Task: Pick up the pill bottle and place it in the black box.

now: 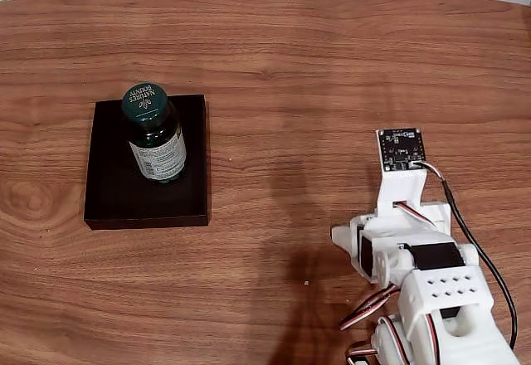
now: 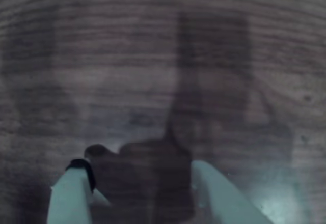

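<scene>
In the wrist view the gripper [image 2: 140,183] is seen from behind its two pale fingers [image 2: 69,196], which are spread apart with nothing held between them; only blurred wood grain and the arm's own shadow are seen in the gap. The table [image 2: 153,56] directly beneath is bare, and the picture is too soft for finer detail to be made out. In the fixed view the white arm [image 1: 415,249] is folded low at the lower right, well apart from the task's things, with its wrist camera board [image 1: 401,148] pointed up the table. The pill bottle [image 1: 154,137] is found inside the black box [image 1: 108,191], standing upright or nearly so on the tray's floor toward its far half, cap uppermost and label facing the camera. From how things lie, the placement is judged to be done already, so little is left to fail through grasping. The remaining risks are judged to be modest. The bottle is tall for its base, and it could be tipped over if the table were jolted or if the arm were swung across the tray on another pass. The tray's walls are low, so a toppled bottle might be rolled out over the rim. The trailing cable [image 1: 473,232] beside the arm could also be snagged during a move, though it is seen lying well clear of the box.
</scene>
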`<action>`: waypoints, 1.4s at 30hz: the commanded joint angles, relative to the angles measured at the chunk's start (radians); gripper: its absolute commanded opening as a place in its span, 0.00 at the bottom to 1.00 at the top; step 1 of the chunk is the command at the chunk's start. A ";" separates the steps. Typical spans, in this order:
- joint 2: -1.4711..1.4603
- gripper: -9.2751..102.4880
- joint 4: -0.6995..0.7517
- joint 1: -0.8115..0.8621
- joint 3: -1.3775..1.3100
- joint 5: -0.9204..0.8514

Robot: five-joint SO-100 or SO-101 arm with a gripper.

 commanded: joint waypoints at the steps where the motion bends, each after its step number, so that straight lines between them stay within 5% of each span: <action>1: 0.058 0.25 0.110 0.015 -0.006 -0.006; 8: 0.184 0.24 0.225 0.015 0.002 -0.043; 31: 0.532 0.22 0.399 -0.002 0.003 -0.713; 42: 0.546 0.20 0.407 0.049 0.003 -0.746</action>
